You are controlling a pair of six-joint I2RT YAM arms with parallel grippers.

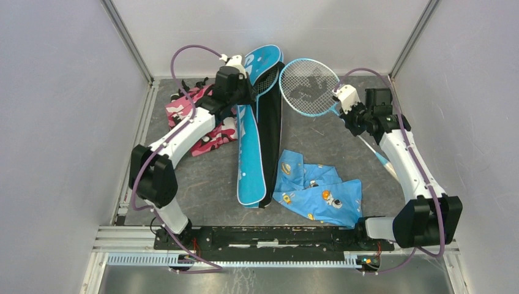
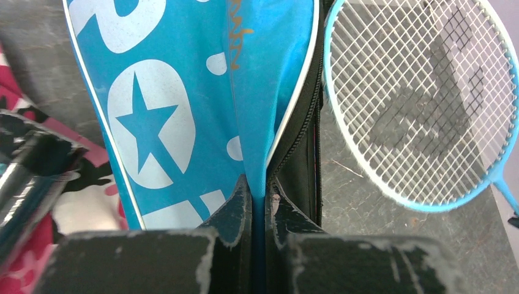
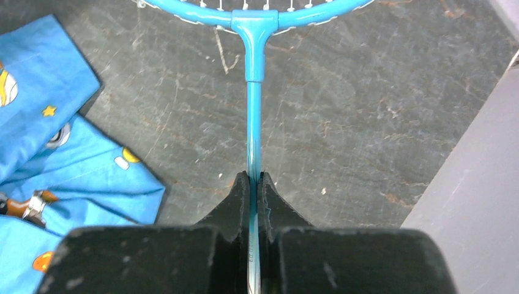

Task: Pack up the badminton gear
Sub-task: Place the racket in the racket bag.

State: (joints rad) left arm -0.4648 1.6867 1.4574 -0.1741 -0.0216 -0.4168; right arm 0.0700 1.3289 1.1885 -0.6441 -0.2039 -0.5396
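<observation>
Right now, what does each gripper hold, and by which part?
The left gripper pinches the blue cover by the edge of its open flap. The right gripper pinches the racquet by its thin shaft, near the head.

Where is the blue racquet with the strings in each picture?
Top view: racquet upper middle, right of the blue cover.
Left wrist: fills the right side, blue cover on its left.
Right wrist: only its shaft, top centre, running into the right gripper's shut jaws.
Shared landmark: the grey table under it in all three.
</observation>
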